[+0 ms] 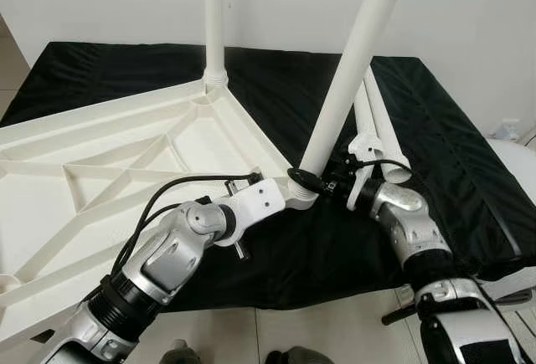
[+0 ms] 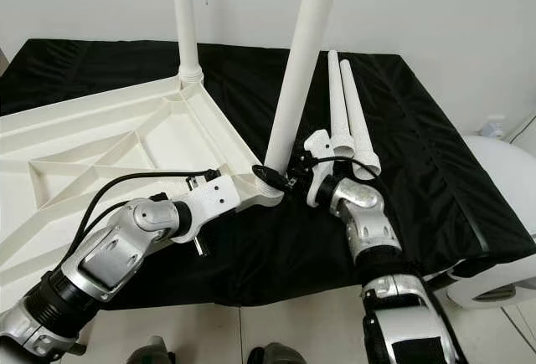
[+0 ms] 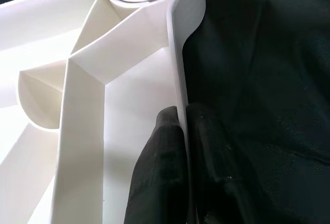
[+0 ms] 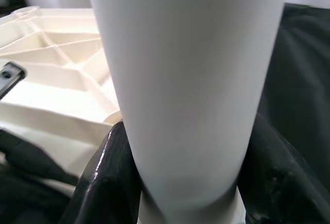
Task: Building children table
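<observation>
Left eye view showed one leg [image 1: 214, 12] standing in the upturned tabletop [image 1: 100, 171]. The right gripper [image 4: 180, 183] was clamped around a second leg [image 1: 356, 54] at the corner; the left gripper [image 3: 180, 147] pinched the rim. Two legs [image 2: 347, 113] lay beyond, unfitted. The socket was partly hidden.

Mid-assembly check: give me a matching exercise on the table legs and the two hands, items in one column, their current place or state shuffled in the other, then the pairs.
Items:
1. far leg
2. tilted leg
3. two spare legs
4. left hand

States:
A. lying side by side on the black cloth
B. clamped on the thin rim of the tabletop
C. standing upright in its corner socket
D. held near its base by the right hand, leaning over the near corner

Pairs: 1-C, 2-D, 3-A, 4-B
</observation>
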